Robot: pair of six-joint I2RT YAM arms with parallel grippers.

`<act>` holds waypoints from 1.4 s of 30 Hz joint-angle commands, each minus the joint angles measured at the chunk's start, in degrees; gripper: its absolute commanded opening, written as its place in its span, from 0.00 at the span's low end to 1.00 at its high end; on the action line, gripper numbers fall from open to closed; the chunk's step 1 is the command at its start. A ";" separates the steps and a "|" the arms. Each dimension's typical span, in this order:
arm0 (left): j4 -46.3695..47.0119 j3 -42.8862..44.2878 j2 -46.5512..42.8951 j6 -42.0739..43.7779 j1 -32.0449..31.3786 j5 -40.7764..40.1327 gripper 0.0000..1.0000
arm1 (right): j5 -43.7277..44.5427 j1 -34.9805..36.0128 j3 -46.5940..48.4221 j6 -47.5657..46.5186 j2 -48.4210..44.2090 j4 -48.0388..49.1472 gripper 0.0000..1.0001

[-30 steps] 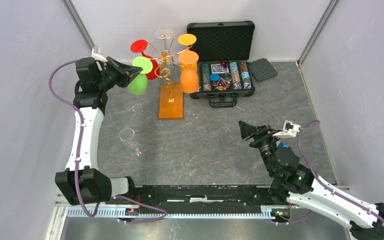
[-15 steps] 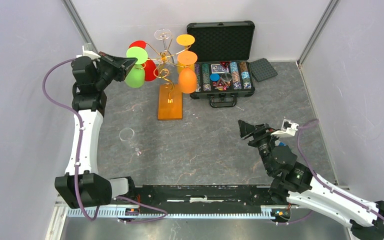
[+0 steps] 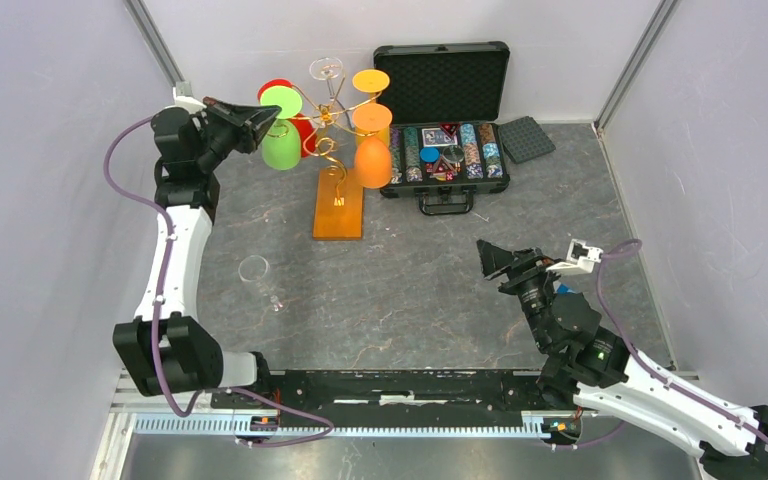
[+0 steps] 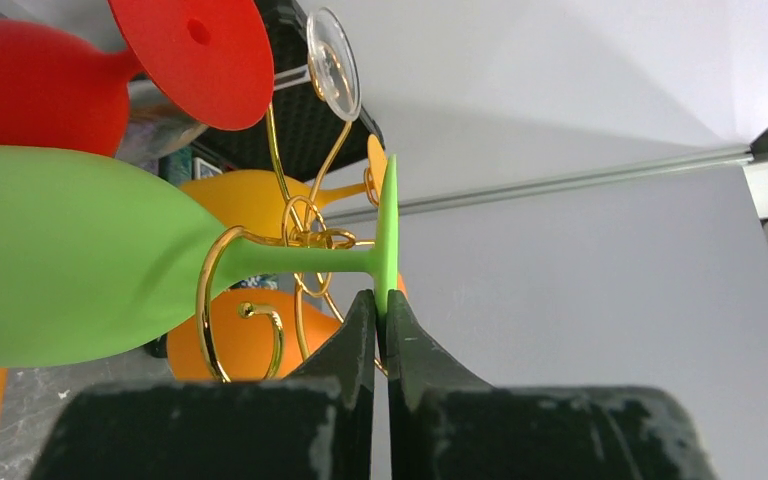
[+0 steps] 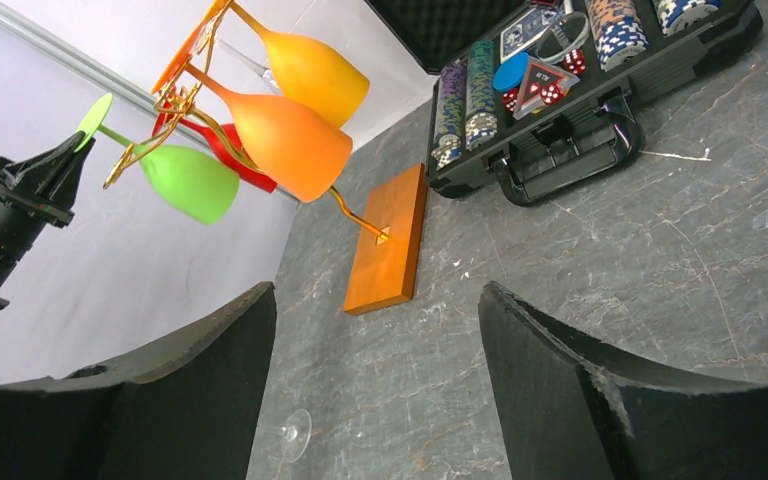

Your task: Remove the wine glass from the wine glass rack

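Observation:
The wine glass rack (image 3: 338,207), golden wire on an orange wooden base, stands at the back of the table. A green wine glass (image 3: 282,146) hangs on its left side, its stem lying inside a golden curl (image 4: 206,290). My left gripper (image 3: 263,115) is shut on the rim of the green wine glass's foot (image 4: 388,225), which is pinched between the fingertips of the left gripper (image 4: 382,300). Red (image 4: 30,80), orange (image 3: 373,162) and clear (image 3: 326,69) glasses also hang on the rack. My right gripper (image 3: 488,258) hovers open and holds nothing, low at the right, far from the rack (image 5: 385,240).
A clear wine glass (image 3: 257,272) stands on the table's left part. An open black chip case (image 3: 450,120) sits just right of the rack, with a black pad (image 3: 527,138) beside it. Grey walls close in the left, back and right.
My left gripper has carried the green glass's foot upward and toward the back wall. The glass tilted with it, and the rack and its other glasses shifted slightly. The right arm stayed put.

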 commanded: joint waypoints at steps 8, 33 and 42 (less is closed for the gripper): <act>7.80 -5.19 -3.52 -4.57 -0.28 9.76 0.02 | -5.63 0.12 2.58 -4.20 1.73 1.62 0.83; -11.68 -6.23 -31.91 -4.20 -0.38 3.14 0.02 | -26.98 0.15 1.57 -7.39 9.50 20.53 0.96; -2.33 2.27 -31.41 -14.86 -2.04 12.10 0.02 | -31.93 0.12 4.57 -11.46 15.94 38.66 0.98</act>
